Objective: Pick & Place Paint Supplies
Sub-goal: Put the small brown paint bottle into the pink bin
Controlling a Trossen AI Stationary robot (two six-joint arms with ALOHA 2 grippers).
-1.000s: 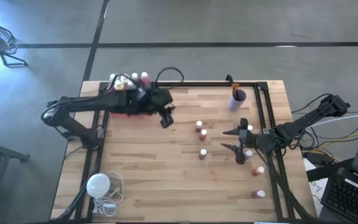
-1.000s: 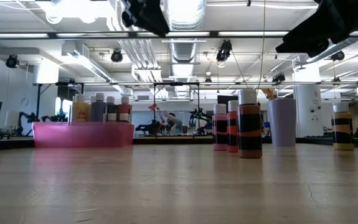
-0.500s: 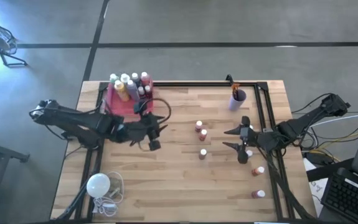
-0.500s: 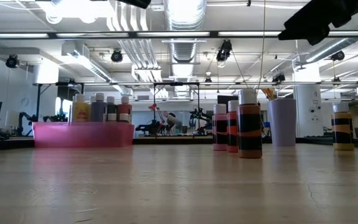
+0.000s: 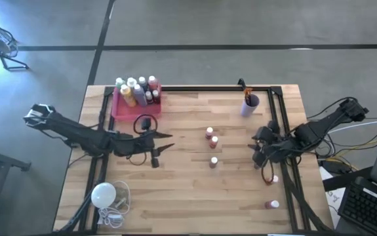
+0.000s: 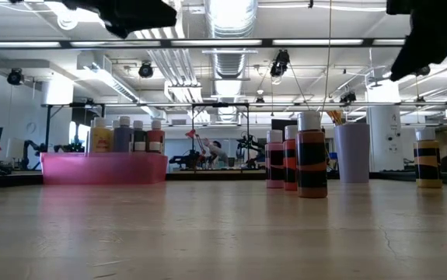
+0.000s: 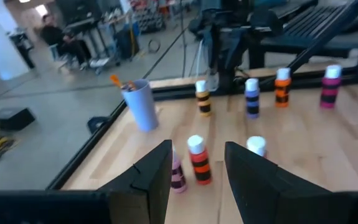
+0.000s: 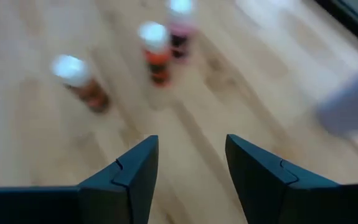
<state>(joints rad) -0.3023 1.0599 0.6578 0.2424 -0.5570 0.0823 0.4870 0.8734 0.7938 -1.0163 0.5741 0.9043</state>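
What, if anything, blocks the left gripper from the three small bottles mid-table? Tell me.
Nothing visible does. The left gripper stands open, empty, with bare wood between it and the three small bottles. The pink tray lies behind it; the right gripper is beyond the bottles.

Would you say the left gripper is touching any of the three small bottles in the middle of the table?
Apart. In the high view, the left gripper sits with bare wood between it and the nearest small bottle; its wrist view shows nothing between its open fingers.
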